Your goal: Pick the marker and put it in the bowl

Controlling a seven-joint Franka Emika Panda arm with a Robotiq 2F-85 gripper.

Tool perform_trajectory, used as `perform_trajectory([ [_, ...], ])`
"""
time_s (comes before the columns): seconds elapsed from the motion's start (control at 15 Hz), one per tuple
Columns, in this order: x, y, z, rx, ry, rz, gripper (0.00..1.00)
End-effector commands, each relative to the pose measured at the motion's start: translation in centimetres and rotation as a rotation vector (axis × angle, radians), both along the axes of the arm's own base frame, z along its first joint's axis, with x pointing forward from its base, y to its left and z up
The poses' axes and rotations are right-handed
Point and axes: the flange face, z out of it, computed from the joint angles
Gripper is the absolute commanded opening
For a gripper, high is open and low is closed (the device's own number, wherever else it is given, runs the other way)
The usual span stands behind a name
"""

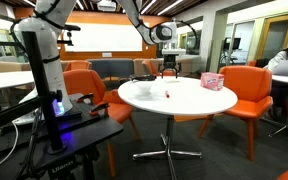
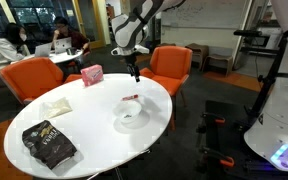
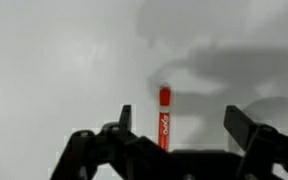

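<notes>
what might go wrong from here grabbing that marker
1. The marker is slim and lies flat. In the wrist view it sits nearer one finger of the open claw, so closing might nudge or roll it away.
2. The bowl is low and pale like the table, so a release may miss it.

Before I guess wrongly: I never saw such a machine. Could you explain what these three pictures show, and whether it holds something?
It is a robot arm ending in a two-fingered gripper, open and holding nothing. Two pictures come from cameras standing in the room; the third comes from a camera on the wrist. On the round white table lie a short red marker, a low whitish bowl, a pink patterned box and a dark crinkled bag.
</notes>
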Motion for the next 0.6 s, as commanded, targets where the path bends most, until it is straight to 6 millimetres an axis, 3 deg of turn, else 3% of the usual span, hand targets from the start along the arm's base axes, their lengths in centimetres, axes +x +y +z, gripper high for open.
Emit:
perform_trajectory([
  [0.0, 0.0, -0.1, 0.1, -0.001, 0.000, -0.001, 1.00],
  [0.27, 0.7, 1.3, -3.0, 0.048, -0.009, 0.115, 1.00],
  [0.53, 1.7, 1.9, -6.0, 0.075, -0.069, 0.103, 1.00],
])
